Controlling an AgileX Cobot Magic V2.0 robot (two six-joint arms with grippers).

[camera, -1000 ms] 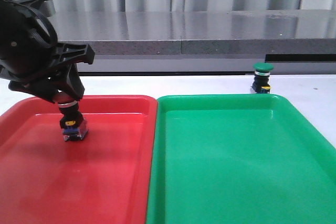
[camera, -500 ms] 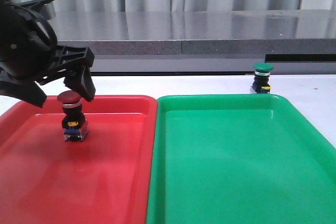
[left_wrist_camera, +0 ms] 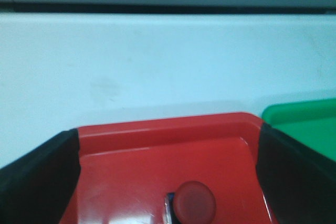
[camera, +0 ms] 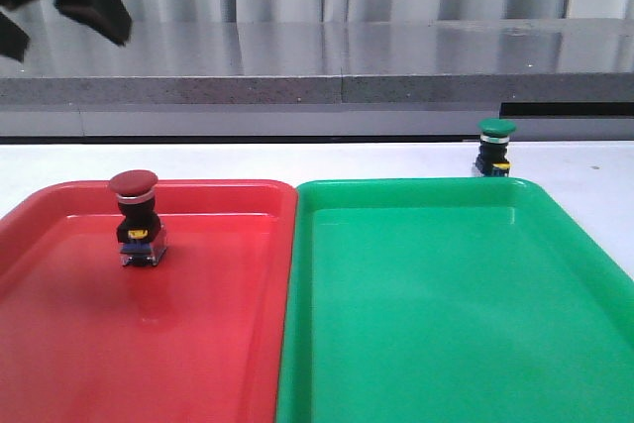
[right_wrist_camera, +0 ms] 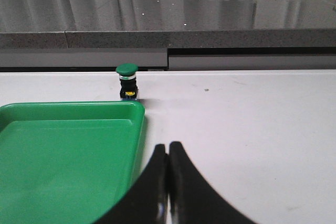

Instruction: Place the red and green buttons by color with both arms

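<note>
The red button [camera: 137,228] stands upright in the red tray [camera: 59,344], near its far left part; its dark-red cap [left_wrist_camera: 195,202] also shows from above in the left wrist view. My left gripper [camera: 61,5] hangs high above it at the top left, open, its fingers [left_wrist_camera: 37,177] wide apart with nothing between them. The green button [camera: 494,149] stands on the white table just behind the green tray [camera: 446,314]; the green button [right_wrist_camera: 127,82] also shows in the right wrist view. My right gripper [right_wrist_camera: 168,153] is shut and empty, beside the green tray [right_wrist_camera: 63,150], well short of the green button.
The two trays lie side by side at the front of the white table [camera: 297,160]. A grey stone ledge [camera: 347,56] runs along the back with curtains behind it.
My left gripper has let go of the red button and risen well above it. The red button stays standing in the red tray. The green button has not moved.
</note>
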